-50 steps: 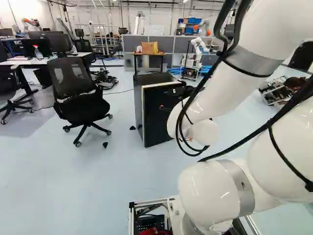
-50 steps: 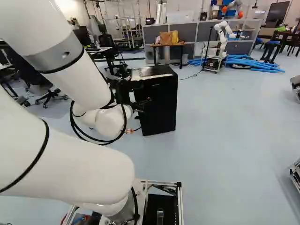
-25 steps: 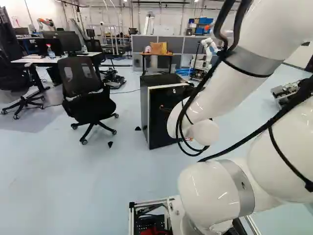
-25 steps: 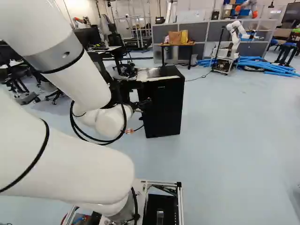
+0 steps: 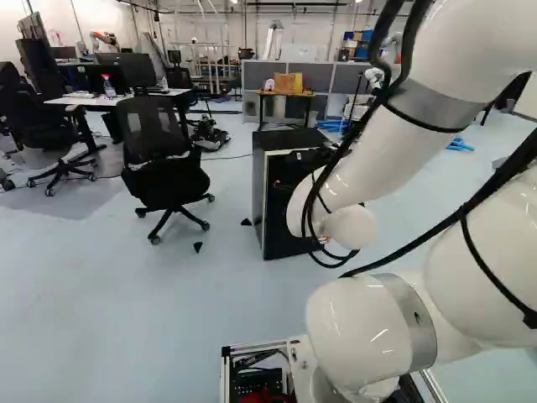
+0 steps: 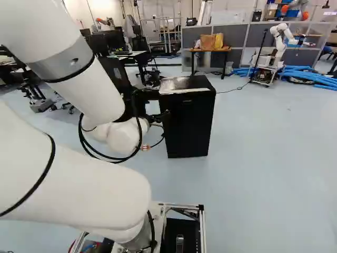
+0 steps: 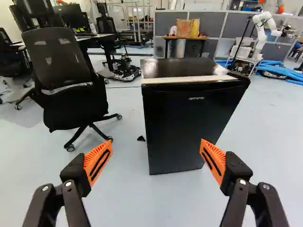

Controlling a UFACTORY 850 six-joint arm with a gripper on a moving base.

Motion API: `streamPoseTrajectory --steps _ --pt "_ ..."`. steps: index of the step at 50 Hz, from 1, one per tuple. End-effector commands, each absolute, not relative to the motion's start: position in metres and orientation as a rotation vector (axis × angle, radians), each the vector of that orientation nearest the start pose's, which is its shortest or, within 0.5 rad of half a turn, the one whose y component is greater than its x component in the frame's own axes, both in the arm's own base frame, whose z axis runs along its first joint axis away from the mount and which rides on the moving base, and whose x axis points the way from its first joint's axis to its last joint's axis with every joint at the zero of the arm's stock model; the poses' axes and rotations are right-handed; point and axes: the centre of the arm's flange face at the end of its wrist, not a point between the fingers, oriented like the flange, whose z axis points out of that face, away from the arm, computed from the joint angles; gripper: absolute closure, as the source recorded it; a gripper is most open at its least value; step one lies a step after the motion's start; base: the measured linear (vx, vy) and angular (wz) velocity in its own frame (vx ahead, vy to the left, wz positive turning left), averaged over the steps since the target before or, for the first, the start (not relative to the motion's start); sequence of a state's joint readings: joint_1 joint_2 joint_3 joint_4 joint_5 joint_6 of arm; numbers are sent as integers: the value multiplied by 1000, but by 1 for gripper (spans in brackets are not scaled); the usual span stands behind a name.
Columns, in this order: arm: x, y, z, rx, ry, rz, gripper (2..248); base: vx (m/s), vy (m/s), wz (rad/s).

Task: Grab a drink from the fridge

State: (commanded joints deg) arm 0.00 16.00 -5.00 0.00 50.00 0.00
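on the pale floor (image 7: 123,198), a black fridge (image 7: 189,123) stands ahead of the released gripper (image 6: 161,114), its 2 fingers (image 7: 97,161) spread wide.

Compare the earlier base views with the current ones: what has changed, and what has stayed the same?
The base has turned to its left and seems to have edged forward: the whole scene slides right in both base views, and the fridge looks slightly nearer. The jaws hold nothing now. The arm keeps its pose above its lowest joint; the fridge and office chair keep their places on the floor.
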Motion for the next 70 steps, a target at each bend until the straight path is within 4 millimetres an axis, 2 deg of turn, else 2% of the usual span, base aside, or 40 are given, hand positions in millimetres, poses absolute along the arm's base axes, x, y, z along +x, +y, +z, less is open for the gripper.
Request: streamPoseTrajectory --steps 11,42,70 --pt "270 0 366 -2558 0 -1824 3 85 -21 154" --pt "270 0 366 -2558 0 -1824 3 65 -42 2" --pt "270 0 366 -2558 0 -1824 3 33 7 40"
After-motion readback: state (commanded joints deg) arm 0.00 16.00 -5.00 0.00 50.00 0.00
